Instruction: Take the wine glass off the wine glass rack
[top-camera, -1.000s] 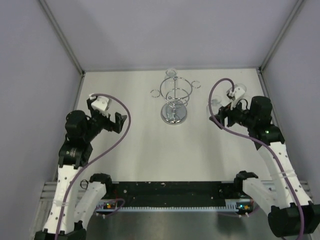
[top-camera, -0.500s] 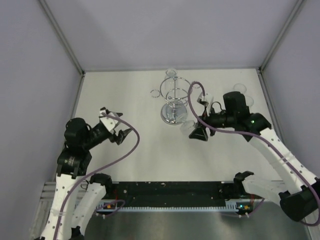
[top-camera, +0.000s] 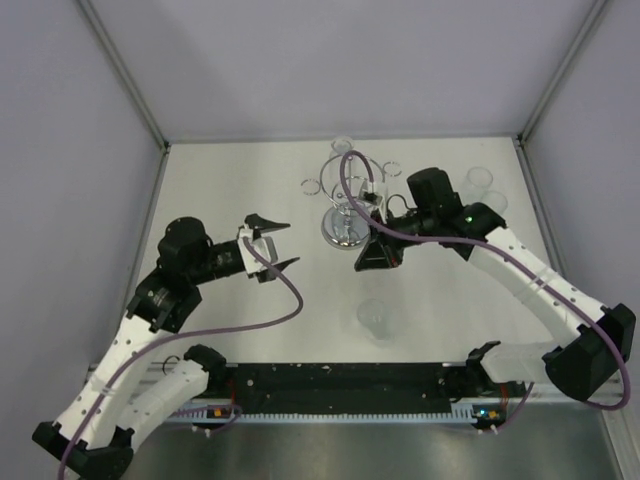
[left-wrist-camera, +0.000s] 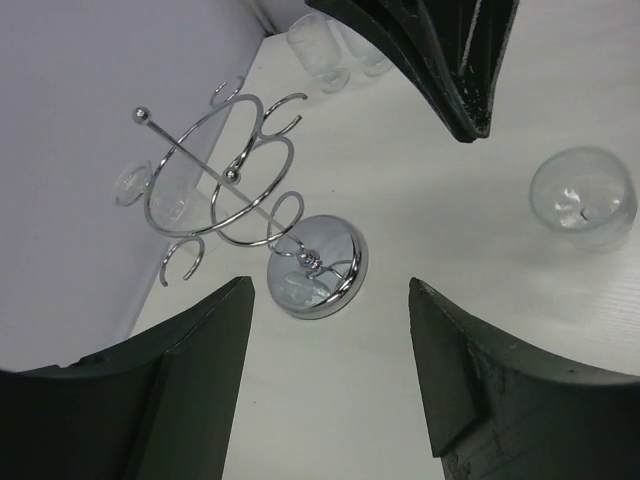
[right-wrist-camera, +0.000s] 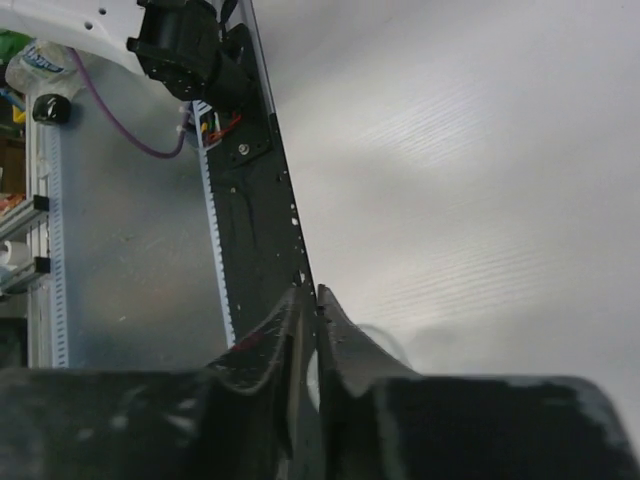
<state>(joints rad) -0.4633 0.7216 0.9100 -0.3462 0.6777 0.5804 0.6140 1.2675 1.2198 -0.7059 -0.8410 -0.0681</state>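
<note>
Far-centre on the table (top-camera: 250, 330) stands the wine glass rack (top-camera: 347, 231). At least one wine glass (left-wrist-camera: 131, 185) hangs on its far side, close to the back wall. A loose glass (top-camera: 378, 318) sits apart from the rack on the near side, so by my reading one is off already. Your right gripper (top-camera: 375, 258) hovers just right of the rack's mirrored base, its fingers pressed together on nothing I can see. Your left gripper (top-camera: 272, 243) is well left of the rack, fingers spread wide and aimed at it.

Watch the right arm's purple cable (top-camera: 345, 172). Seen from above it loops across the wire rings, and I cannot tell whether it touches them. If you swing that arm away, the loop could hook a ring or the post and drag the stand over, glass and all. The rack looks light, so a nudge from the left fingers on a ring would likely rock it and shake the hanging glass off its loop. The loose glass sits where the right arm would retreat toward the near edge. I cannot tell whether it stands or lies on its side, and a sweep could send it rolling. Clear glass is hard to judge in these views, so close on the stem slowly.
</note>
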